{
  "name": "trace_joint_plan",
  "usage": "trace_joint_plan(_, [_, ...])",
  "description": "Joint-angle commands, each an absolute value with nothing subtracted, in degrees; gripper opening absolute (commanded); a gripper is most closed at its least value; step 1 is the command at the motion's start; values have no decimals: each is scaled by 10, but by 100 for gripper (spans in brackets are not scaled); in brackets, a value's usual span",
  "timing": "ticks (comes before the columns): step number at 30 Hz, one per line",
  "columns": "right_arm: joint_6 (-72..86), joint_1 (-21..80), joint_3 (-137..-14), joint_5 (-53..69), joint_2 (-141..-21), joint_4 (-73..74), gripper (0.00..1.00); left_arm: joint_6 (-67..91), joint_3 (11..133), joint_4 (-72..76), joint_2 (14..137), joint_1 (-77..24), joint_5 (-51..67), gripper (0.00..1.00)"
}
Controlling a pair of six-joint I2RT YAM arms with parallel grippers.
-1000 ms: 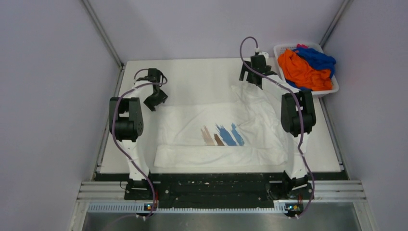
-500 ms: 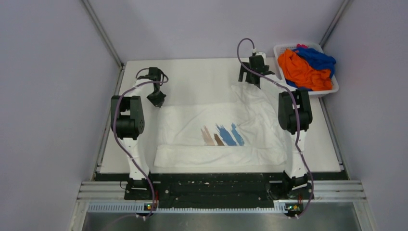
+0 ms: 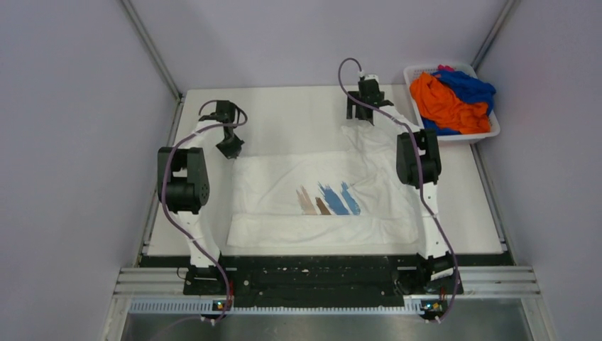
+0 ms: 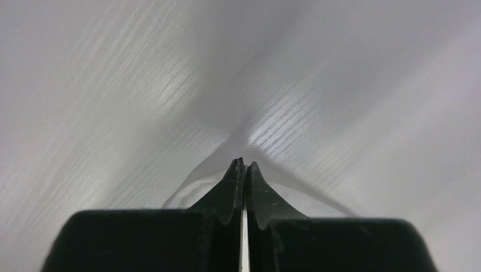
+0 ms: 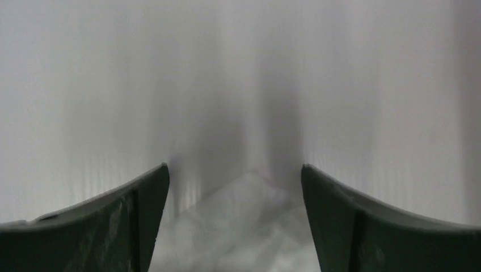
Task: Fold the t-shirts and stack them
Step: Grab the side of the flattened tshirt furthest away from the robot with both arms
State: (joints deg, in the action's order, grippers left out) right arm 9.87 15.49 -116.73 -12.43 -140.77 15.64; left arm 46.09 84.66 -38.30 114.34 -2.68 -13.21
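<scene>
Landmark is the basket (image 3: 494, 131), white plastic, at the far right corner of the table (image 3: 291, 117).

- White t-shirt (image 3: 284, 192): spread flat on the table, left of the basket and nearer to you. The print (image 3: 328, 201) is four slanted brush strokes, two brown and two blue, sitting mid-chest. The edge farthest from the basket on the near side is folded over into a long strip that runs along the table's near edge. The part closest to the basket is rumpled and rises to a peak.
- In the basket: orange t-shirt (image 3: 440, 105) bunched on top, blue t-shirt (image 3: 470, 87) behind and under it, a sliver of pink-red t-shirt (image 3: 445, 69) at the far rim.
- Left gripper (image 3: 231, 150): well left of the basket, at the white shirt's far left corner. In your left wrist view (image 4: 244, 164) the jaws are pressed together with a small tent of white cloth pinched at the tips.
- Right gripper (image 3: 358, 118): just left of the basket, at the rumpled peak. In the right wrist view (image 5: 235, 170) the jaws stand wide; a cloth corner sits between the fingers (image 5: 142, 215) and touches neither.
- Room: bare tabletop left of the basket between the two grippers, plus a narrow bare strip on the near side of the basket along the right edge.
</scene>
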Motion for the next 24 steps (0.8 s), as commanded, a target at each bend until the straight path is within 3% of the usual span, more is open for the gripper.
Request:
trace_joint_plan(1, [87,160,-1207,-130,-1432,215,83,446,838,-360,1098,-29,-127,0])
trace_joint_plan(7, [101,160,-1136,-132,-1385,206,68,444,821,-356,1081,-29,-130,0])
trace_joint_plan(15, [132,159,-1015,-151,-1301,160,57,441,796,-342,1061,-30,-119,0])
trace_joint_plan(21, [135,160,-1013,-151,-1294,140,18,438,786,-337,1049,-34,-115,0])
trace_joint_plan(23, [133,159,-1023,-147,-1289,140,0,437,784,-336,1046,-36,-114,0])
trace_joint_plan(24, [132,159,-1024,-145,-1284,140,0,437,783,-336,1043,-37,-113,0])
